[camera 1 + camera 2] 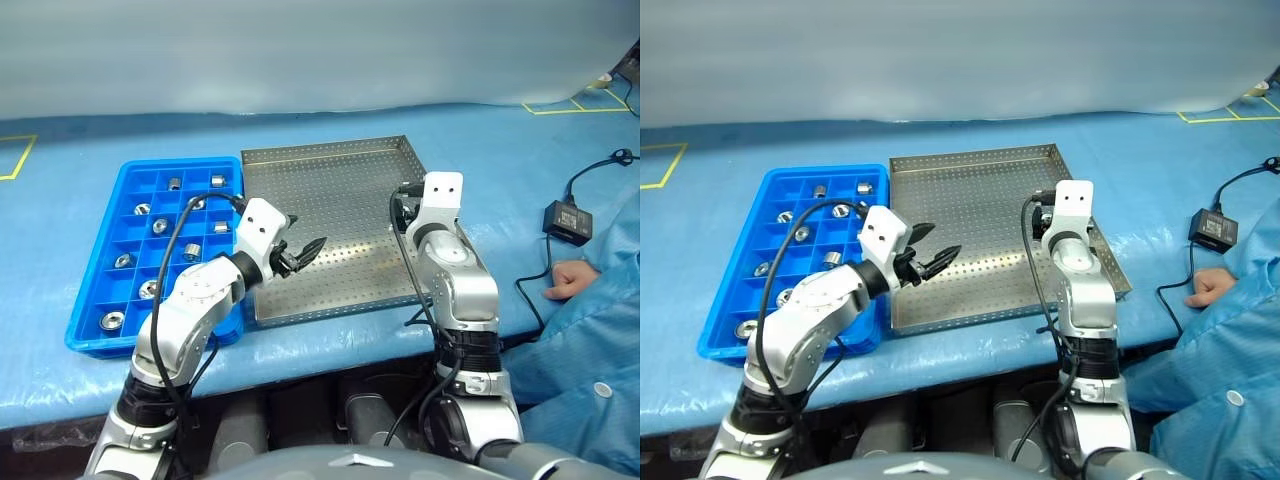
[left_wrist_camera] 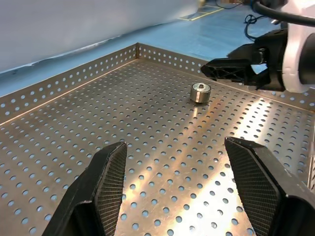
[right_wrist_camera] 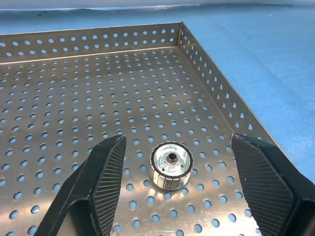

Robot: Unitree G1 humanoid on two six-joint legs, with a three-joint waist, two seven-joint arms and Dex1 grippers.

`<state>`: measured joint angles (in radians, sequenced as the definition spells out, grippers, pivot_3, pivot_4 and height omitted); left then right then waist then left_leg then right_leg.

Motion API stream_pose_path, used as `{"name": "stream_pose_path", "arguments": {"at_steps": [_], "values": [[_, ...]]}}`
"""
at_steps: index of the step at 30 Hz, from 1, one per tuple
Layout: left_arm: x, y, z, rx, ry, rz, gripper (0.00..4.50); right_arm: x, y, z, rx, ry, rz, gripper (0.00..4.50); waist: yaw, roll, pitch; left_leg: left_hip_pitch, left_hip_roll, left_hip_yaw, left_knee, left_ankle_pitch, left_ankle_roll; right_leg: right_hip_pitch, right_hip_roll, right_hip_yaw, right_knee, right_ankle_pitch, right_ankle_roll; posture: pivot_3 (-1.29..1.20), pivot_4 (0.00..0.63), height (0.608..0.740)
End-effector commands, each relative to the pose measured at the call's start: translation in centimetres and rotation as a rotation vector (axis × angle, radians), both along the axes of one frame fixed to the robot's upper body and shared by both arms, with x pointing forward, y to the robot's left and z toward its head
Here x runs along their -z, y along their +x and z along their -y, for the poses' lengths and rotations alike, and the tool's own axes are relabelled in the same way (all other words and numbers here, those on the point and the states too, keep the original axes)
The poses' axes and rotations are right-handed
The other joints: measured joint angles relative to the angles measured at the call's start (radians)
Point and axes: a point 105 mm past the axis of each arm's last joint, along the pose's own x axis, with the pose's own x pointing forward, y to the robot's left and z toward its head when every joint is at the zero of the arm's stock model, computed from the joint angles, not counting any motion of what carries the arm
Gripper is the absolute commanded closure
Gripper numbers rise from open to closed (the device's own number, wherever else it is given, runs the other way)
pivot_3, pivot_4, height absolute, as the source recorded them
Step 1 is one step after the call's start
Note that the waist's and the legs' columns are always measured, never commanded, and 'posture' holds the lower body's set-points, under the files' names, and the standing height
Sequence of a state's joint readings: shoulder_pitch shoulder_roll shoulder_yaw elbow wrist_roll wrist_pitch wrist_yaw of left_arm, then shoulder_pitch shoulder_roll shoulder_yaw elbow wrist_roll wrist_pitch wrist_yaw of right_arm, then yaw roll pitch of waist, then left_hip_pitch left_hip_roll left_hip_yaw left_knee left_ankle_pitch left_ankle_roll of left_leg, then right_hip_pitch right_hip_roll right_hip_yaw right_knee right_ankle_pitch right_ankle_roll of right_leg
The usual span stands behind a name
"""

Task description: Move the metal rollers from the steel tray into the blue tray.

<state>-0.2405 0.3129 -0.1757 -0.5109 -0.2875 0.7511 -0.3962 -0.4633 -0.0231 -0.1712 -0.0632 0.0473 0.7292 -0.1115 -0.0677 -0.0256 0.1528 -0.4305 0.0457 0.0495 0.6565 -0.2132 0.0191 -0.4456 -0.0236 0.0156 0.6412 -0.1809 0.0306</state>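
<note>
On the left of the counter (image 1: 330, 120), the blue tray (image 1: 100, 290) already holds several metal rollers (image 1: 160, 226) in its compartments. The left gripper (image 1: 303, 253) hovers with jaws wide and empty over the near-left part of the steel tray (image 1: 330, 165), well apart from the one remaining roller (image 3: 171, 165). That roller stands upright, hole facing up, near the tray's right wall, directly ahead of the right gripper (image 3: 177, 187), whose jaws are spread wide to either side of it, not yet touching. The right arm is clearly the nearer. The head views hide this roller behind the right arm; both wrist views show it.
</note>
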Motion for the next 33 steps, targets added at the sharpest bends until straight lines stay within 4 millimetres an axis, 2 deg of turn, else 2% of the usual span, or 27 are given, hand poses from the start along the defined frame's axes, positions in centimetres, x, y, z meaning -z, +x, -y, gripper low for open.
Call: {"name": "stream_pose_path", "arguments": {"at_steps": [1, 7, 14, 22, 28, 33], "values": [[-0.9, -0.7, 0.7, 0.031, -0.015, 0.044, 1.03, -1.1, 0.7, 0.2, 0.054, 0.087, 0.038, 0.93, 0.001, 0.000, 0.000, 0.000, 0.000, 0.000, 0.000, 0.000, 0.000, 0.000, 0.000, 0.000, 0.000, 0.000, 0.000, -0.06, 0.150, 0.740], [-1.0, -0.7, 0.9, 0.040, -0.007, 0.046, 1.03, -2.4, 1.4, -0.8, 0.063, 0.083, 0.063, 0.93, 0.001, 0.000, 0.000, 0.000, 0.000, -0.001, 0.000, 0.000, 0.000, 0.000, 0.000, 0.000, 0.000, 0.000, 0.000, -0.05, 0.150, 0.740], [-0.9, -0.8, 1.0, 0.043, 0.000, 0.045, 1.03, -2.5, 2.6, -0.3, 0.112, 0.063, 0.040, 0.93, 0.000, 0.001, 0.000, 0.000, 0.000, -0.001, 0.000, 0.000, 0.000, 0.000, 0.000, 0.000, 0.000, 0.000, 0.000, -0.05, 0.150, 0.740], [-0.9, -0.9, 1.3, 0.050, -0.001, 0.047, 1.03, -0.8, 4.1, 0.5, 0.197, 0.112, -0.027, 0.93, 0.000, 0.001, 0.000, 0.000, -0.001, -0.001, 0.000, 0.000, 0.000, 0.000, 0.000, 0.001, 0.000, 0.000, 0.000, -0.04, 0.150, 0.740], [-1.0, -1.1, 1.3, 0.055, 0.002, 0.053, 1.03, 1.0, 4.6, 0.3, 0.212, 0.172, -0.092, 0.93, 0.000, 0.001, 0.000, 0.000, -0.001, -0.001, 0.000, 0.000, 0.000, 0.000, 0.000, 0.001, 0.000, 0.001, 0.001, -0.03, 0.150, 0.740], [-1.0, -1.2, 1.3, 0.052, 0.004, 0.054, 1.03, 1.6, 4.9, 0.3, 0.212, 0.179, -0.105, 0.93, 0.001, 0.001, 0.001, 0.000, -0.001, -0.001, 0.000, 0.000, 0.000, 0.000, 0.000, 0.001, 0.000, 0.001, 0.001, -0.02, 0.150, 0.740]]}}
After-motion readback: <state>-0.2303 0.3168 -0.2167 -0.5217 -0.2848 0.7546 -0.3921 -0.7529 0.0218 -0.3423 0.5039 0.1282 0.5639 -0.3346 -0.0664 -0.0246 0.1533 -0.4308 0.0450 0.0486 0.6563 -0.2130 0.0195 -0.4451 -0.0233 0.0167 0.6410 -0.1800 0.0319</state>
